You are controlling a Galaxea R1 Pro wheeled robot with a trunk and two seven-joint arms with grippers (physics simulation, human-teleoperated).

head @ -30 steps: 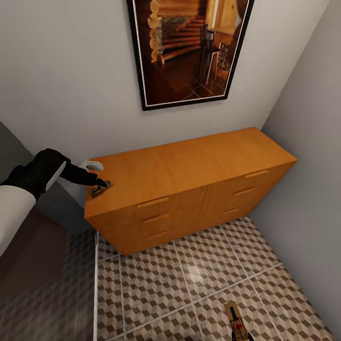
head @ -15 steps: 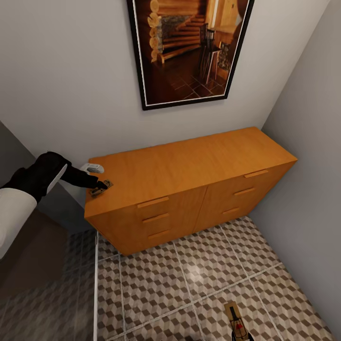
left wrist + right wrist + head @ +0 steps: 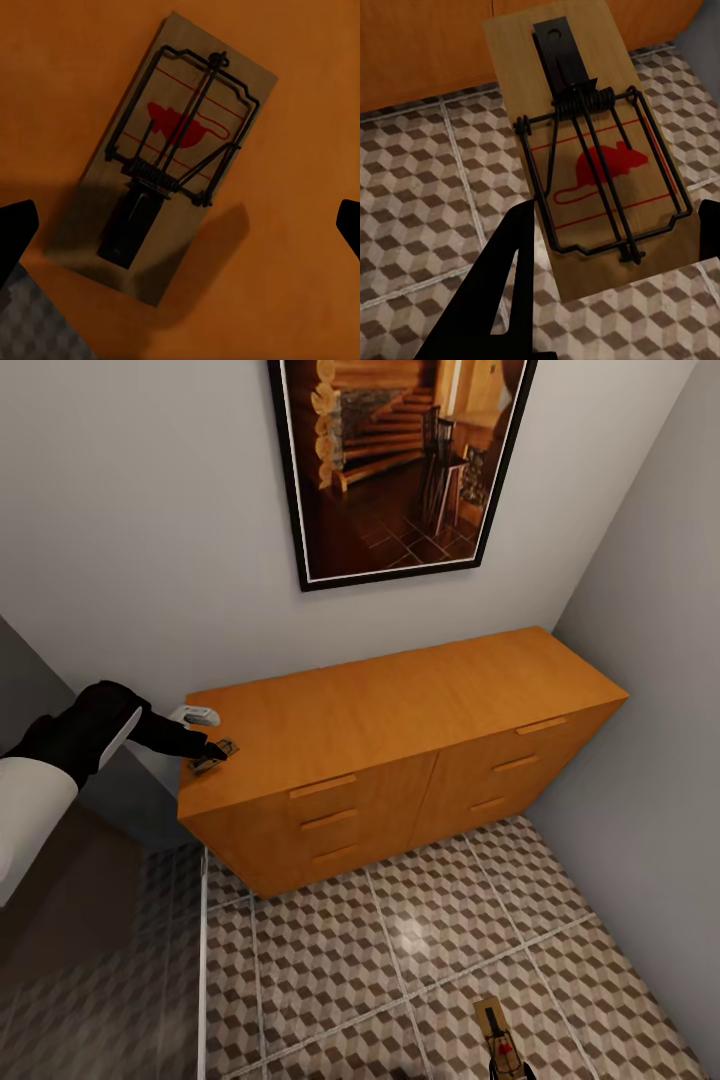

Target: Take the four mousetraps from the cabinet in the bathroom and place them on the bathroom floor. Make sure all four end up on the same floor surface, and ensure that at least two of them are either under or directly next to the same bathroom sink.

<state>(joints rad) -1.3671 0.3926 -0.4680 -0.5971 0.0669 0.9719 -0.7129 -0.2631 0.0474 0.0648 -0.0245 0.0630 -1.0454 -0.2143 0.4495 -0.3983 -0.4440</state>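
Note:
A mousetrap lies flat at the left front corner of the orange-brown cabinet, its wire and red spot plain in the left wrist view. My left gripper hangs right over it, open, with one fingertip on each side of the board. A second mousetrap is held above the cube-patterned bathroom floor, low in the head view. My right gripper is shut on its edges. The sink is out of view.
A framed picture hangs on the wall above the cabinet. A grey side wall closes in on the right. The small white piece by the cabinet's left corner is part of my left gripper. Dark glass stands at left.
My left gripper has edged slightly down and back over the trap on the cabinet corner. Nothing else has visibly moved.

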